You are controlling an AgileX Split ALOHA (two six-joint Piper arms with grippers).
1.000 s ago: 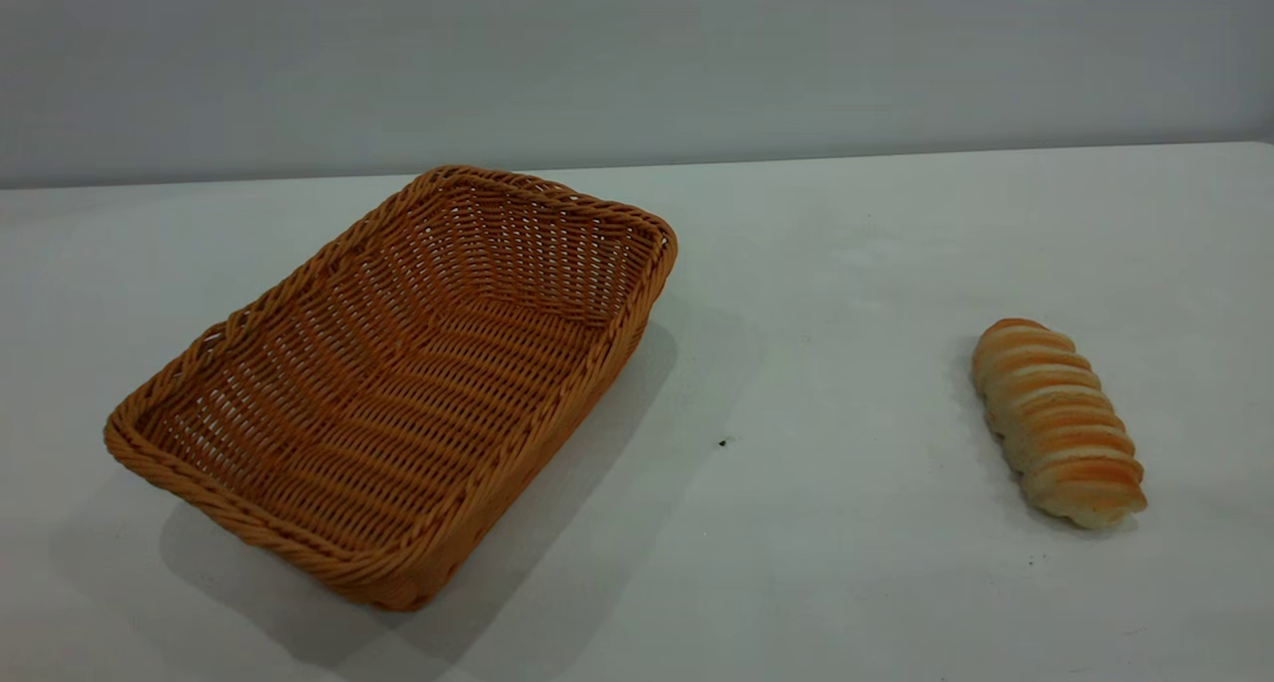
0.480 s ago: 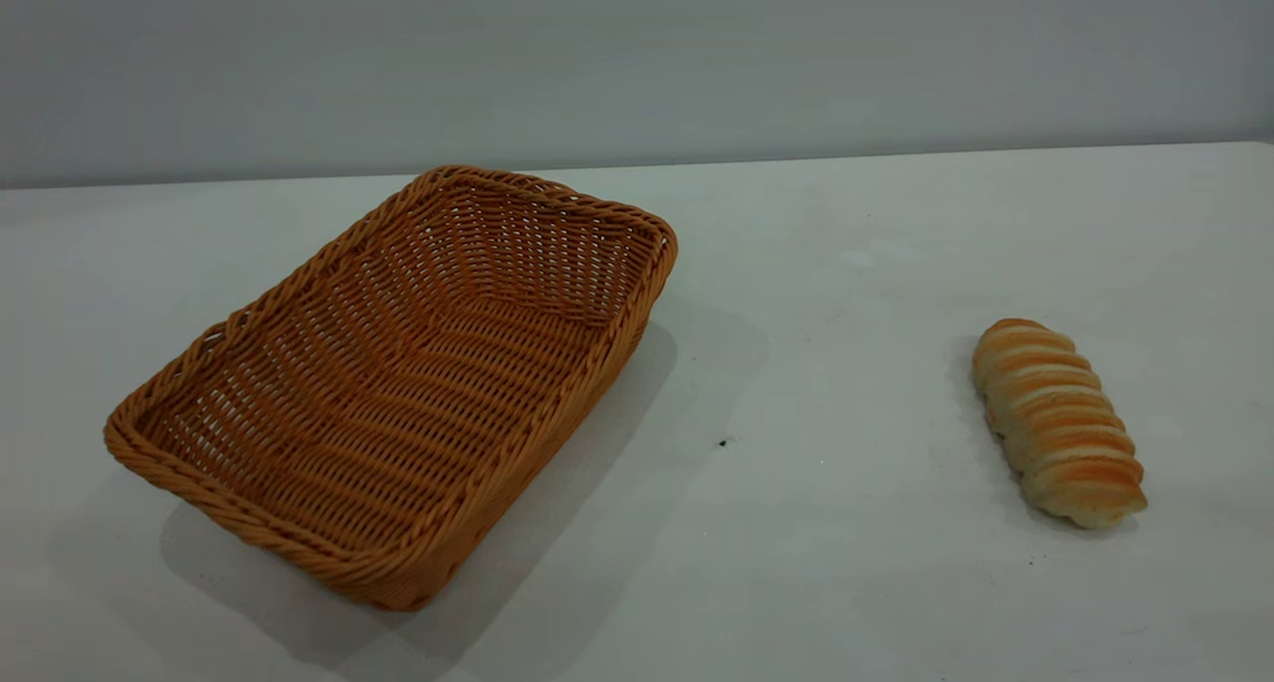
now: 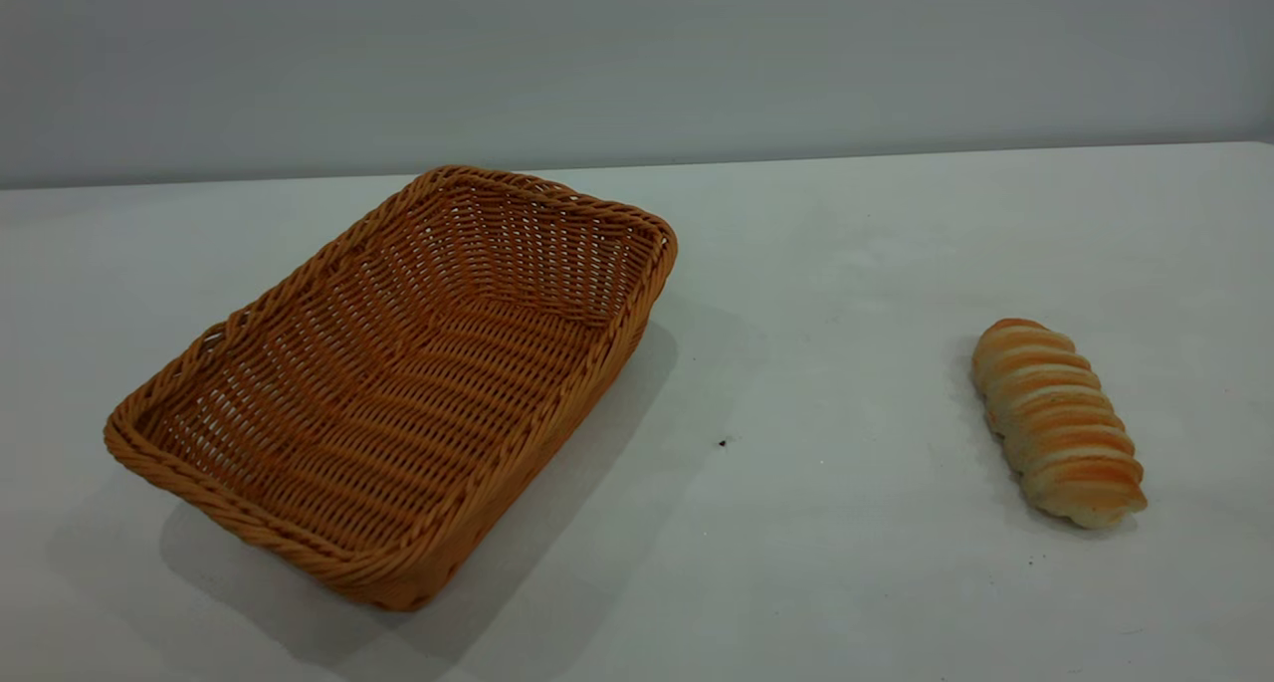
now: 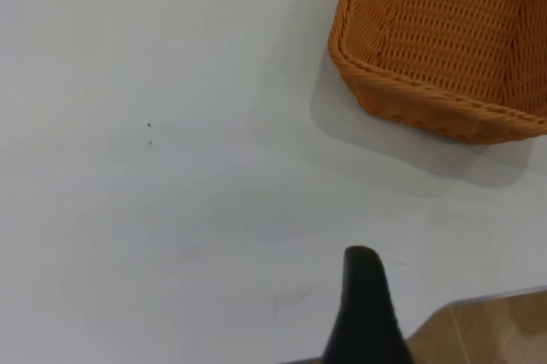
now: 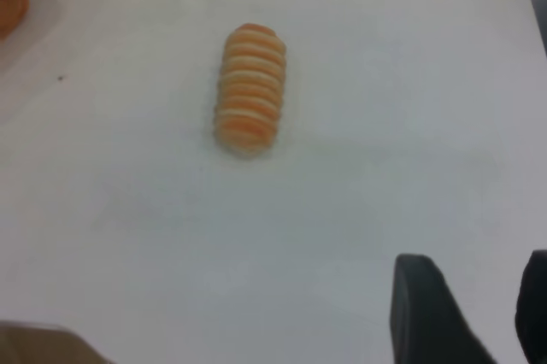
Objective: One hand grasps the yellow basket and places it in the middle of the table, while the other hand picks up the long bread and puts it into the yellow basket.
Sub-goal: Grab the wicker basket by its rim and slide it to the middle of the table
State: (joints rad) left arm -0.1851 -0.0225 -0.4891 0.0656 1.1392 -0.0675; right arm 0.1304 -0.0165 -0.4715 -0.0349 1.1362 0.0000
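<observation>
Lying well apart: yellow basket point(image 3: 398, 383), long bread point(image 3: 1057, 421); right gripper point(image 5: 474, 317) part open, left unclear.

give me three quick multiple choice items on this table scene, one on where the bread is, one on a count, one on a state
1. Seen from the exterior view, the long bread lies
A. inside the basket
B. on the table, right of the basket
C. against the basket's rim

2. Loaves in view:
A. one
B. two
C. three

3. The yellow basket is
A. empty
B. holding bread
C. overturned

Key: 1 B, bare table separates the two; 2 A, only a single loaf shows in any view; 3 A, its woven floor is bare and it sits upright.
</observation>
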